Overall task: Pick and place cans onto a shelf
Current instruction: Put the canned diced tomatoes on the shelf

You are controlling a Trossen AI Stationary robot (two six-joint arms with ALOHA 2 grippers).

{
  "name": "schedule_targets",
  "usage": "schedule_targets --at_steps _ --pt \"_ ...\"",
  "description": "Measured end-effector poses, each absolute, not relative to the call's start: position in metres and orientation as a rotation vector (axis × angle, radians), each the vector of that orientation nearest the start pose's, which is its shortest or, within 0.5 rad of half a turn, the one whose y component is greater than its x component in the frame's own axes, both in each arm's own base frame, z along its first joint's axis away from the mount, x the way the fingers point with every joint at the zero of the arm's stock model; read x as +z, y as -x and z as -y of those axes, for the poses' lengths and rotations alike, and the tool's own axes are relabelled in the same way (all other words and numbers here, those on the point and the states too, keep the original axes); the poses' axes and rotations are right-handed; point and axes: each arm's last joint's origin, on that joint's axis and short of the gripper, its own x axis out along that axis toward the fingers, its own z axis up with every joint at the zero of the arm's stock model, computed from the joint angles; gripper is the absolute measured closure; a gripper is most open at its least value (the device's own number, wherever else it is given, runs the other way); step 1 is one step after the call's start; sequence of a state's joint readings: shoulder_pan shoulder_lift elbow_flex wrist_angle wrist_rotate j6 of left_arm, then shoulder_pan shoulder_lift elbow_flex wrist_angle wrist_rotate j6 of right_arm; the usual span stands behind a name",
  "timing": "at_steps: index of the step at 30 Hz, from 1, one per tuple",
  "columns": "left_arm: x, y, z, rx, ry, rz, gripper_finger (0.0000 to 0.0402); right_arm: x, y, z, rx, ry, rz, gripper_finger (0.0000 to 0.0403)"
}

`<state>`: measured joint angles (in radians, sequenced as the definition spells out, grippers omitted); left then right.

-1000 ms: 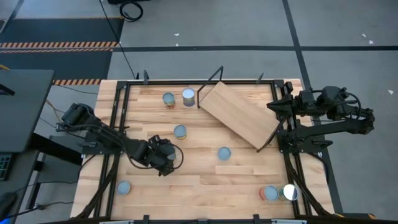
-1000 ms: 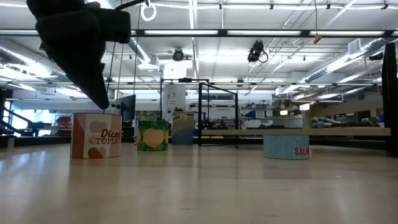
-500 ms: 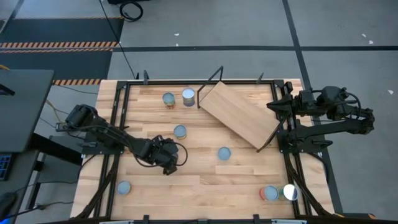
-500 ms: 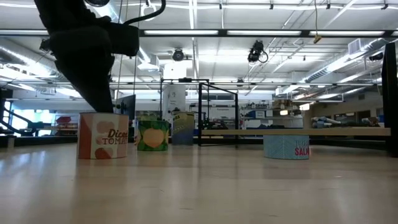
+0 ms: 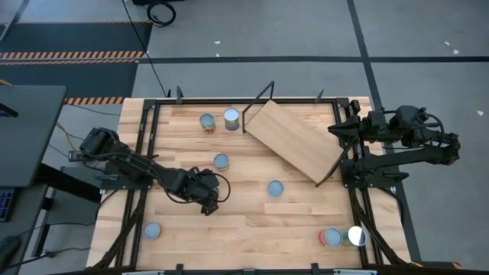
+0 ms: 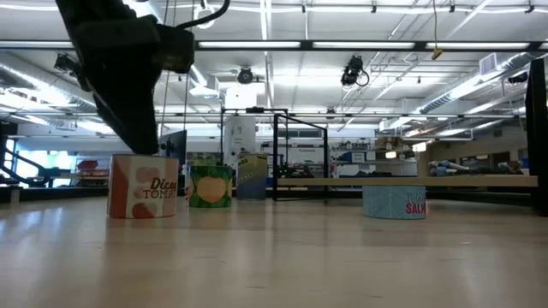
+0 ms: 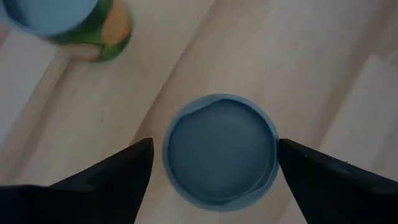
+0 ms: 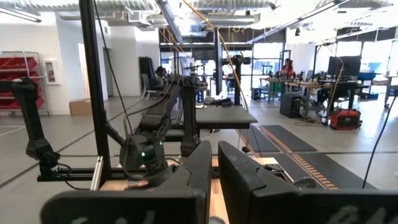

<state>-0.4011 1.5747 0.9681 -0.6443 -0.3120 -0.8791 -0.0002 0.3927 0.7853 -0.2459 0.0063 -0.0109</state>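
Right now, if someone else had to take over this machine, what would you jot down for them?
Left gripper: jaws open, hovering over a blue-topped can in the middle of the table, one jaw on each side, not gripping.
Right gripper: jaws shut, empty, parked at the table's right edge.
Shelf: lies at an angle at the back right, nothing on it.
Cans: seven more visible: two at the back, one mid-table, one right of centre, one front left, two front right.
Done: no can shelved.
Left: grip this can, shelve it, then the rest.
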Motion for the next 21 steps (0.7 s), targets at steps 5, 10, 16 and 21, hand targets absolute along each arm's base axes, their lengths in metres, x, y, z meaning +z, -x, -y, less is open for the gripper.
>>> schedule_targets --at_steps 5,10,16,21 --pt "0.1813 -0.2695 0.1078 0.406 0.340 -1.081 0.0049 0.3685 -0.0750 0.0002 -0.008 0.010 0.154 0.0368" --pt "0.1822 -0.2709 0.1094 0.386 0.339 -1.069 0.0049 0.3685 -0.0751 0.0002 -0.007 0.010 0.154 0.0368" --pt "0.1823 -0.2711 0.1092 0.383 0.323 -1.065 0.0049 0.3687 -0.0749 0.0002 -0.007 0.010 0.156 0.0368" --pt "0.1832 -0.2725 0.1089 0.375 0.276 -1.042 0.0049 0.3688 -0.0750 0.0002 -0.007 0.010 0.157 0.0368"
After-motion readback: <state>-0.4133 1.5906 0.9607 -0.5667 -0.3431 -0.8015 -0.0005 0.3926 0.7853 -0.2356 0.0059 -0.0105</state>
